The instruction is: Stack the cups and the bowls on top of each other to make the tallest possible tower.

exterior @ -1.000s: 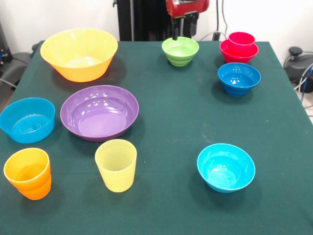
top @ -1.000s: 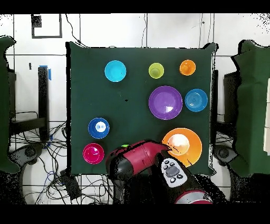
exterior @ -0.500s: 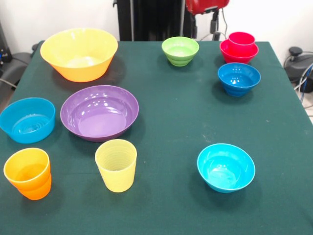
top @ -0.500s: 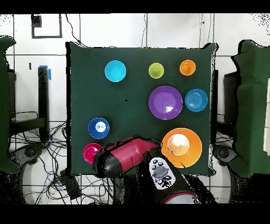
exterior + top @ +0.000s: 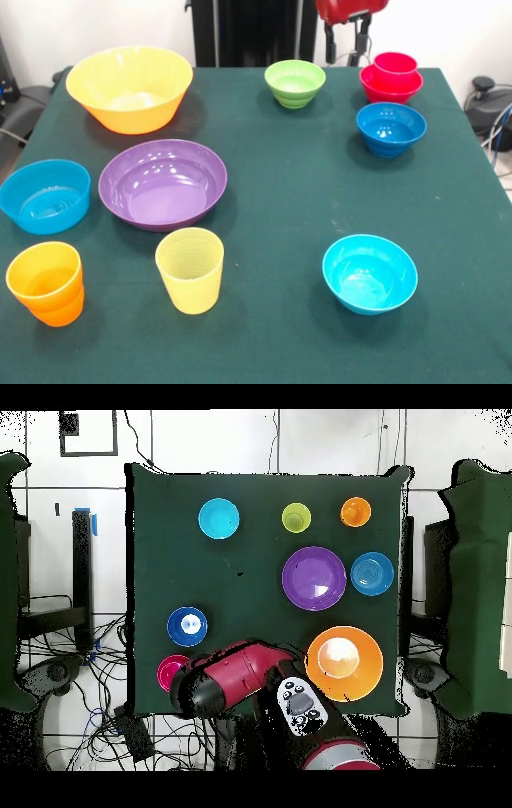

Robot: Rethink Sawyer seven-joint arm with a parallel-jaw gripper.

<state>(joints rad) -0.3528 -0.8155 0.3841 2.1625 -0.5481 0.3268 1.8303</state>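
Front view: the dark green table [image 5: 288, 200] carries all the pieces, each standing upright and most apart from their neighbours. The large yellow-orange bowl [image 5: 129, 86] sits at the far left, with the purple bowl [image 5: 162, 182] nearer the camera and the light blue straight-sided bowl [image 5: 45, 195] to its left. Along the near edge stand the orange cup [image 5: 46, 282], the pale yellow cup [image 5: 190, 269] and the cyan bowl [image 5: 370, 273]. The lime green bowl [image 5: 295, 82] is at the far centre. At the far right the red cup [image 5: 395, 65] is nested in the red bowl [image 5: 390, 86], forming the tower; the dark blue bowl [image 5: 390, 128] sits just in front of it. The gripper [image 5: 362, 40] hangs from the red arm [image 5: 350, 8] at the top edge, just left of the tower and clear of it; it is open and empty.

Overhead view: the arm covers the lime green bowl's position and overlaps the tower's edge. The gripper itself is hidden beneath it.
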